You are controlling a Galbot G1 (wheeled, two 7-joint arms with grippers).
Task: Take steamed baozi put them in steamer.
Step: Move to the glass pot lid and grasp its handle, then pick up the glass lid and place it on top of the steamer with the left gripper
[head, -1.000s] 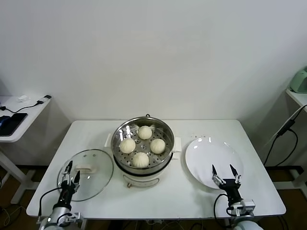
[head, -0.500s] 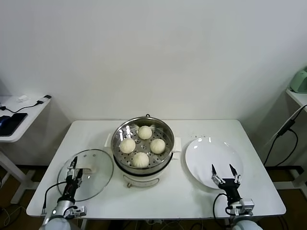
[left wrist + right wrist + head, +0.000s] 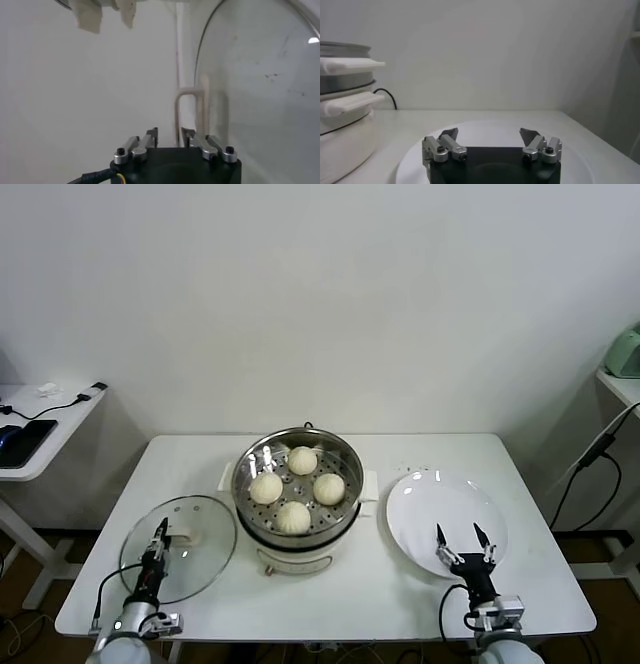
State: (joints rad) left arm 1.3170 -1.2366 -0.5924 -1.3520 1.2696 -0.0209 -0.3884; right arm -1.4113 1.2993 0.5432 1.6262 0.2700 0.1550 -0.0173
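Apparently all four baozi (image 3: 297,488) sit in the steamer (image 3: 297,489), so the narrow-jawed left gripper (image 3: 158,534) should take the lid (image 3: 180,548) handle squarely, while the wide-open right gripper (image 3: 461,536) waits over the plate (image 3: 440,504).

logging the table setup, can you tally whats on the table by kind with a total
steamed baozi: 4, in the steamer
steamer: 1
glass lid: 1
white plate: 1
total: 7
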